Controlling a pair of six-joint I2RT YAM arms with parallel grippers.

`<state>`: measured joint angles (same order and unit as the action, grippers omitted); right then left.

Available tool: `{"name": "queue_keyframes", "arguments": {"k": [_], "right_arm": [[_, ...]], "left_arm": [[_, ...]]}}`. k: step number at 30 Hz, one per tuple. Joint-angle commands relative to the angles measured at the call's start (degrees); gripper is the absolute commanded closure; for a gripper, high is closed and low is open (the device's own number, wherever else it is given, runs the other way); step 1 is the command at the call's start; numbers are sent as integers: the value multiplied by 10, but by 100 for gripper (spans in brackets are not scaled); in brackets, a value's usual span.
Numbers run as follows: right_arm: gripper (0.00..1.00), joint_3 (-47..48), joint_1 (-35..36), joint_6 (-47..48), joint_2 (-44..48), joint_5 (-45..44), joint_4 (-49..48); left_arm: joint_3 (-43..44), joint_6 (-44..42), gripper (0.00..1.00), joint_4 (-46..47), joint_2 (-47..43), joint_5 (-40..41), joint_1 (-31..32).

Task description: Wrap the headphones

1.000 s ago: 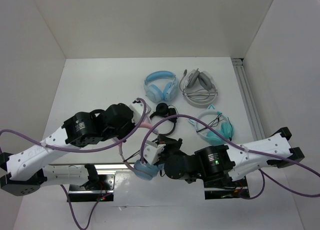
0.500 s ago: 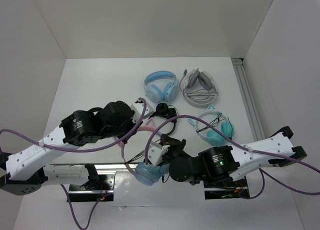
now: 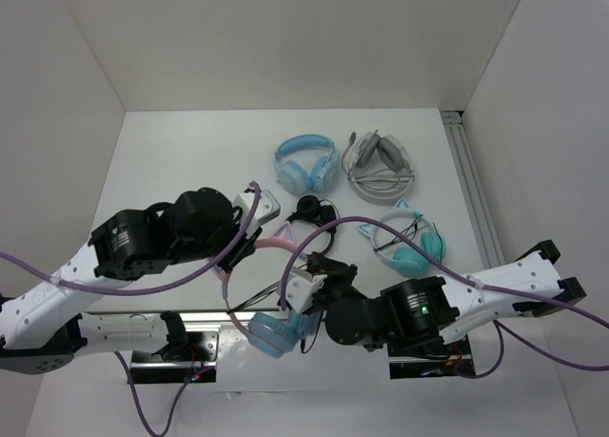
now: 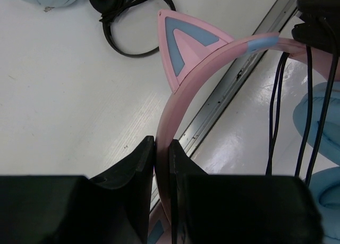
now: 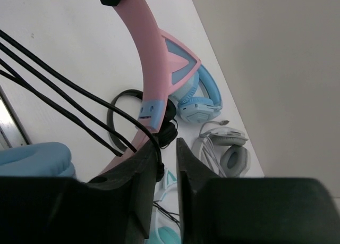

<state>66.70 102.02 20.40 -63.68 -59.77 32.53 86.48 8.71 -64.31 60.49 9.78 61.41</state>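
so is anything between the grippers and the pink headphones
Nothing visible. The left gripper is clamped on the headphones at the pink band, and the right gripper is slightly open at their black cable right beside it.

Both arms are built of white shell links joined by fat black cylindrical joint housings. The left arm (image 3: 67, 287) and the right arm (image 3: 495, 287) each carry a thin purple cable (image 3: 143, 289) that loops loosely along them. A small green light (image 3: 420, 310) glows on a black housing of the right arm. The left fingers (image 4: 139, 167) and right fingers (image 5: 139, 196) are matte black, flat-faced and angular.
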Motion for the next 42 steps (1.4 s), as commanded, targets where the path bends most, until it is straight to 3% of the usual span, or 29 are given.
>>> {"name": "queue_keyframes", "arguments": {"k": [1,9,14,22,36,40,42], "right_arm": [[71,0,1,-13,24,-38,2],[70,0,1,-20,29,-45,9],[62,-5,1,-39,42,-45,14],[49,-25,-54,-34,56,-9,-18],[44,-32,-111,-40,69,-1,-16],[38,-32,-118,-50,80,-8,-16],[24,-32,-118,-50,85,-24,-16]], "left_arm": [[29,-9,100,-4,-14,-25,3],[41,-9,100,-9,-14,-5,3],[60,-9,100,-20,-14,9,3],[82,-9,100,-27,3,9,3],[92,-3,100,-32,-2,20,3],[92,9,100,-37,-2,38,3],[92,19,100,-37,4,65,3]]}}
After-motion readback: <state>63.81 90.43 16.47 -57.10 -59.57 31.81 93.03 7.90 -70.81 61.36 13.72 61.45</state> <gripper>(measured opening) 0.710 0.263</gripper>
